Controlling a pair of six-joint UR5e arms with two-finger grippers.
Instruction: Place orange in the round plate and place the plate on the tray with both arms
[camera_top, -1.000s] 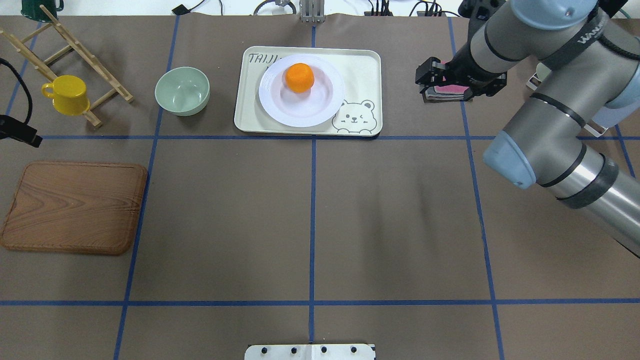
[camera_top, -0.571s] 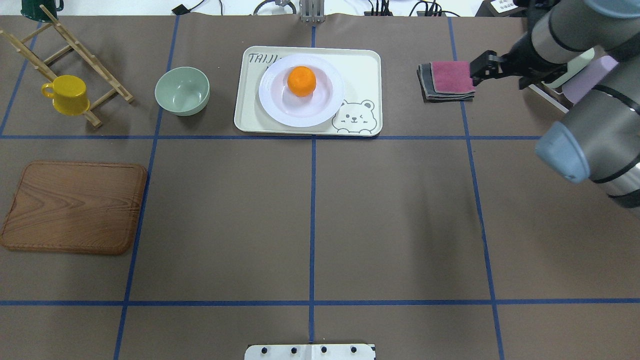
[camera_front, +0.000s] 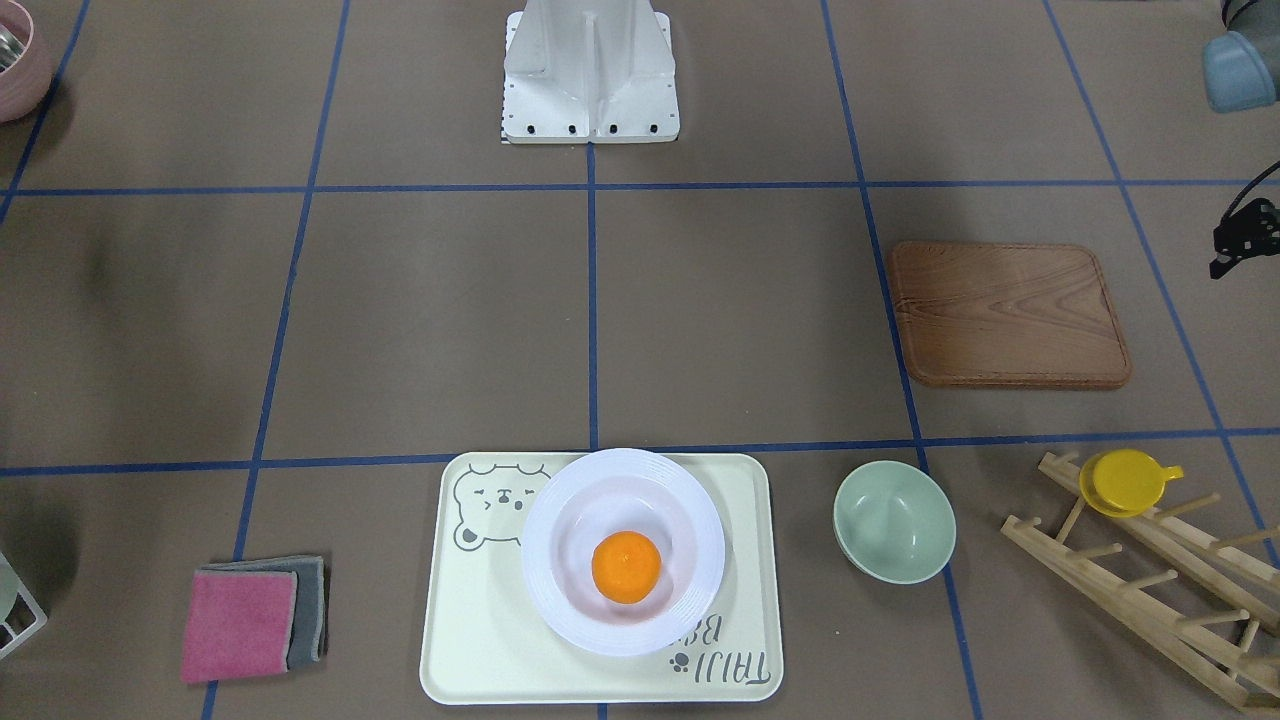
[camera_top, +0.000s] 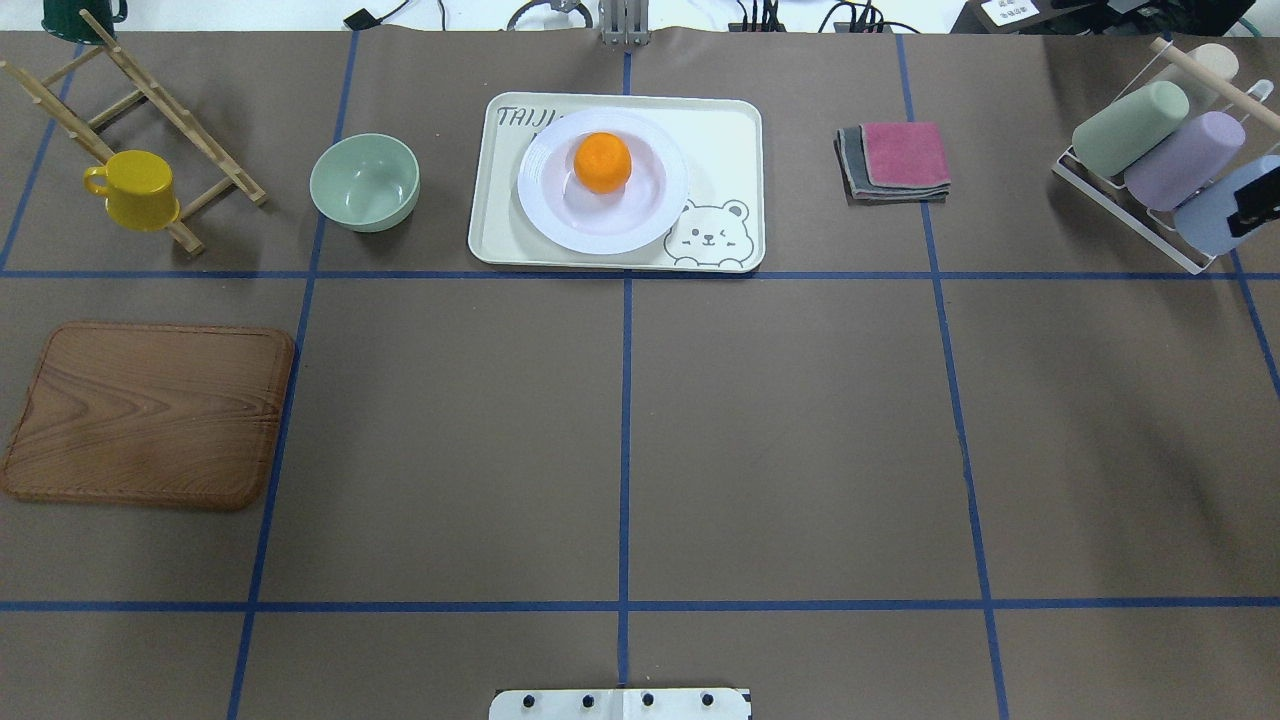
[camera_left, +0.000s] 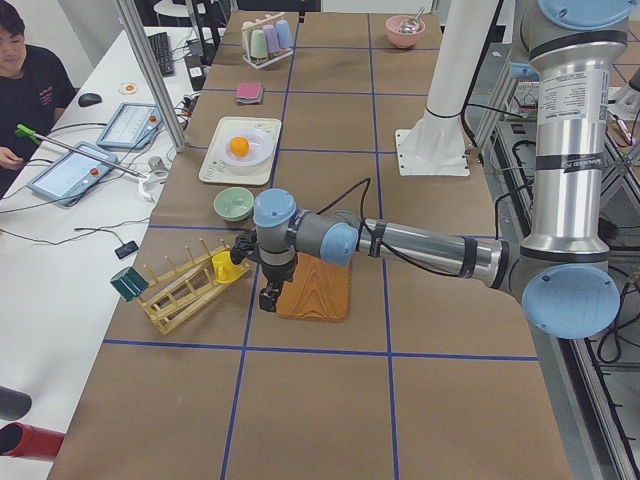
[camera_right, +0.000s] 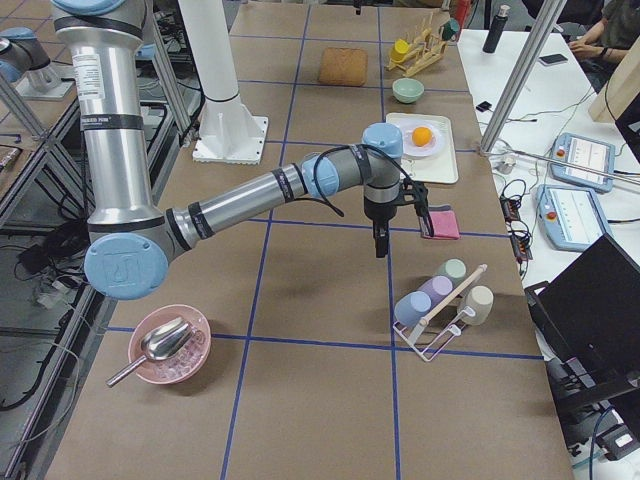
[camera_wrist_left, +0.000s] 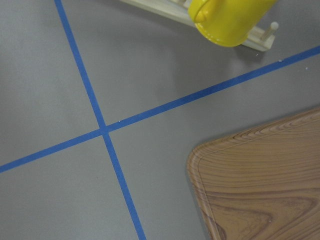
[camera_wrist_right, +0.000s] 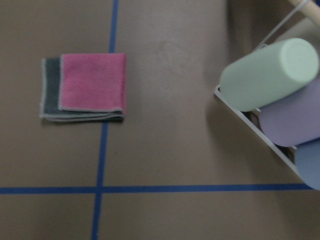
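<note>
The orange (camera_top: 602, 162) rests in the sunken centre of the white round plate (camera_top: 556, 214). The plate stands on the cream bear tray (camera_top: 722, 130) at the far middle of the table. In the front-facing view the orange (camera_front: 626, 566), plate (camera_front: 545, 585) and tray (camera_front: 470, 630) show the same. Nothing touches them. My left gripper (camera_left: 269, 296) hangs fingers-down by the wooden board, far from the tray; it is open. My right gripper (camera_right: 380, 243) points down near the cup rack, and only a black sliver (camera_top: 1250, 205) of it shows overhead; it is open too.
A mint-green bowl (camera_top: 364, 182) sits left of the tray. The yellow cup (camera_top: 135, 188) hangs on a wooden rack (camera_top: 150, 110), with a wooden board (camera_top: 145, 413) nearer. Folded pink and grey cloths (camera_top: 895, 160) lie right of the tray, then a wire rack of pastel cups (camera_top: 1150, 150).
The right arm has pulled back to the right, from beside the tray past the cloths to the table's right edge. The left arm's tip left the overhead view. The orange shifted slightly.
</note>
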